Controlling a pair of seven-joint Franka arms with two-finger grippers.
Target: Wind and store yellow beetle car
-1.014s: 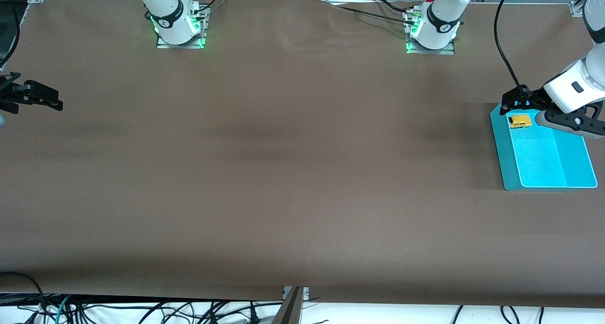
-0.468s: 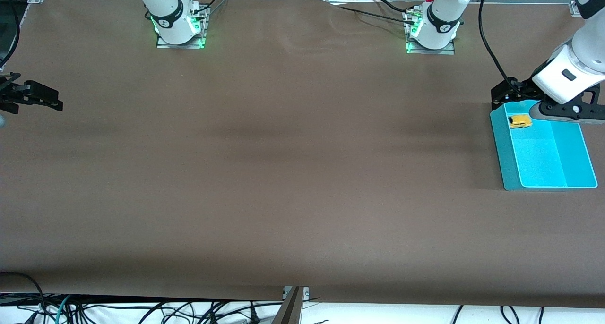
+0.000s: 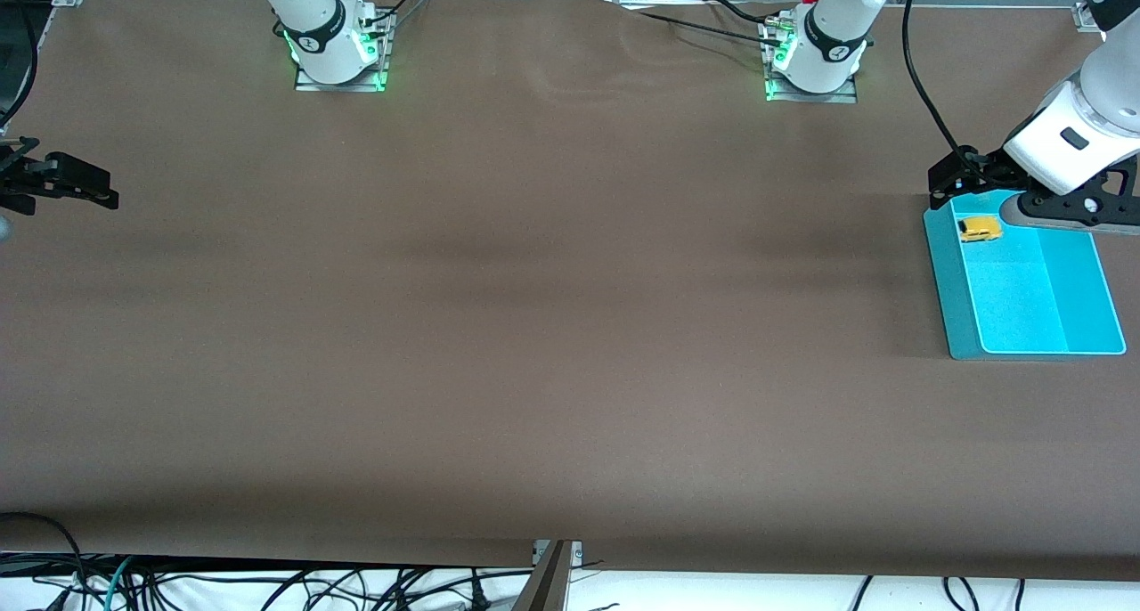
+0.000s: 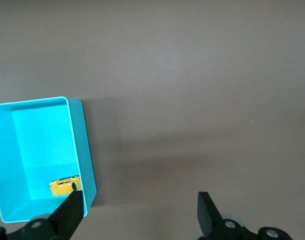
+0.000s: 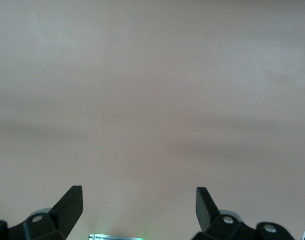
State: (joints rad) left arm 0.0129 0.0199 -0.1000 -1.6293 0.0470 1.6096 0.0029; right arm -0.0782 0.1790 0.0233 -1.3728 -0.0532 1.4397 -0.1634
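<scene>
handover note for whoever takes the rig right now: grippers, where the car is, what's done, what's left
Left gripper: open, empty, up over the table at the turquoise bin's edge farthest from the front camera.
Right gripper: open, empty, waiting over bare table at the right arm's end.
Yellow beetle car: lying in the bin, in the corner farthest from the front camera, free of both grippers.
Done: car is stored. Whether it was wound cannot be told.
Left: probably only parking the left arm.
</scene>
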